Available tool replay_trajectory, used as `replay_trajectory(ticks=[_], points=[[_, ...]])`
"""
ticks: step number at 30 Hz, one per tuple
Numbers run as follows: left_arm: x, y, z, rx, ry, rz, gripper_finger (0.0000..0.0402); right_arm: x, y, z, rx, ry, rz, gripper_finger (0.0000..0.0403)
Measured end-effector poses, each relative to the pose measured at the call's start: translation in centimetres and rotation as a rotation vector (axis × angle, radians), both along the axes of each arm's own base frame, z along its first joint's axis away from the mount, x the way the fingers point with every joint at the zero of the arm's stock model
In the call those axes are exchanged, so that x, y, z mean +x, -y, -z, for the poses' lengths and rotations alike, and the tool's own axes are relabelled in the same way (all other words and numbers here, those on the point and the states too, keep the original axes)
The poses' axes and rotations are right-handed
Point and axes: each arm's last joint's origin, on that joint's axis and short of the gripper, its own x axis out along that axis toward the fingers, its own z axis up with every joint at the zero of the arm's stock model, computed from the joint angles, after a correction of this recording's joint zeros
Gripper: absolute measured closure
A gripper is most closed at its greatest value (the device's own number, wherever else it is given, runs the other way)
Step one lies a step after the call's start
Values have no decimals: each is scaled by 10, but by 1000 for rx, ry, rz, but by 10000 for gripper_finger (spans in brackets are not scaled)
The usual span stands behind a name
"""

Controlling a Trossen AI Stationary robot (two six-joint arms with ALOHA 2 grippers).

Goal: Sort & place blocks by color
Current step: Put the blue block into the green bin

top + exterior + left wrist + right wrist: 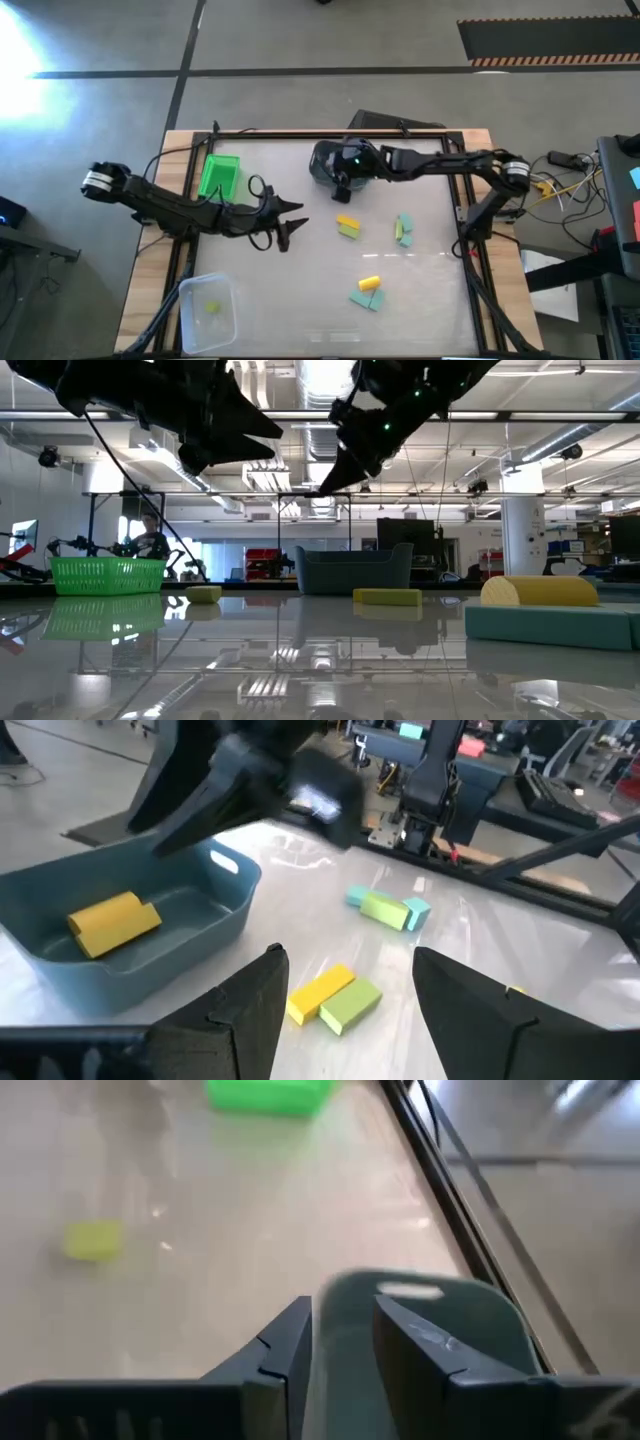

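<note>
No readable text, labels, brands, numbers, signs

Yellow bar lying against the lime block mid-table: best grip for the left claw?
Judging by its pose, take the yellow bar from above, across its short width at the free end. The lime block touches one long side, so there's little room there. The left claw looks open.

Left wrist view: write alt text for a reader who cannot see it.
A yellow block lies inside a blue-grey bin, with the right arm's tool hanging over the bin. Beyond the left tool's open fingers, a yellow bar and a lime-green block lie side by side on the table.
</note>
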Motion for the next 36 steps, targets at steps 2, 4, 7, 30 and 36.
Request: replay_trajectory(ticks=[2,4,7,30,36], points=[[1,0,2,-10,-1,-2,202,-4,-12,-2,-8,24,-29,315],[1,0,2,-20,-2,-5,202,-9,-21,-3,-16,55,-53,321],[1,0,2,-21,2,-6,202,-19,-33,-2,-40,116,-88,330],[2,-1,2,-17,4,-17,202,-70,-81,28,-207,415,-211,360],[2,-1,2,-13,8,-17,202,-70,-81,28,-187,414,-204,360]])
